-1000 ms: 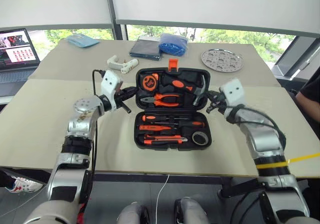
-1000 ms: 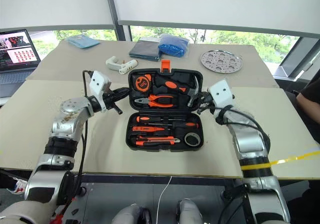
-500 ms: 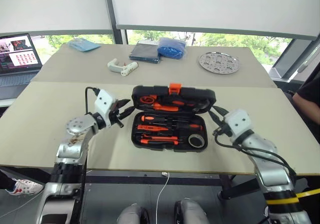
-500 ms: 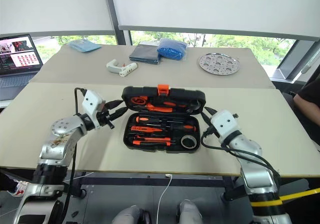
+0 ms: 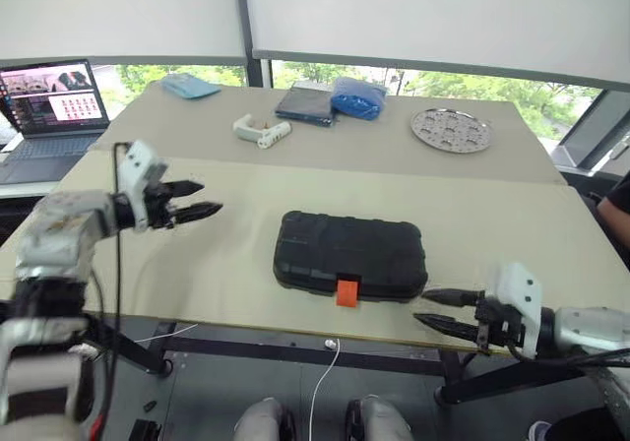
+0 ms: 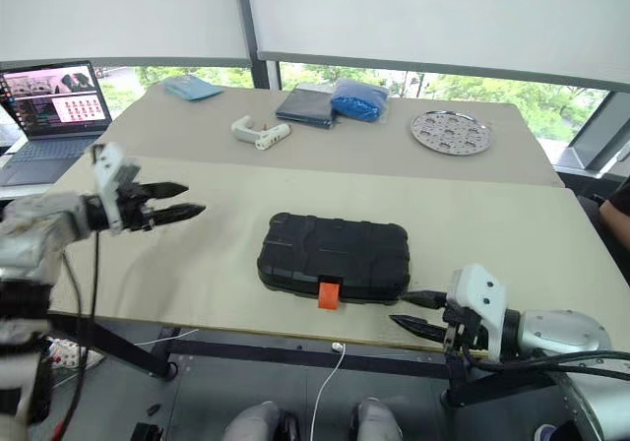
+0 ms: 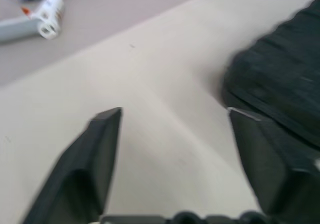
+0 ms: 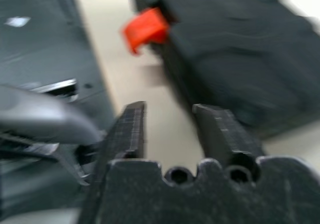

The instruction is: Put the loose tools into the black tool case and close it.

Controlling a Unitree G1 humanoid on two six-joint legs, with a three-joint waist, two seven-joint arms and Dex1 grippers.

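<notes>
The black tool case (image 5: 348, 255) lies shut mid-table, both the left gripper (image 5: 202, 197) and right gripper (image 5: 439, 311) parted and empty, yet its orange latch (image 5: 346, 291) looks unfastened, so lifting could spill everything.

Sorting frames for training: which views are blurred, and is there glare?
Both wrist views are motion-blurred: the black tool case and its orange latch smear. Eye views are sharp except for the blurred left arm; the windows are bright, with no glare on the table.

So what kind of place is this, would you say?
Probably an office or lab test room: pale worktables pushed together by big windows with roller blinds, and an open laptop on a side desk.
</notes>
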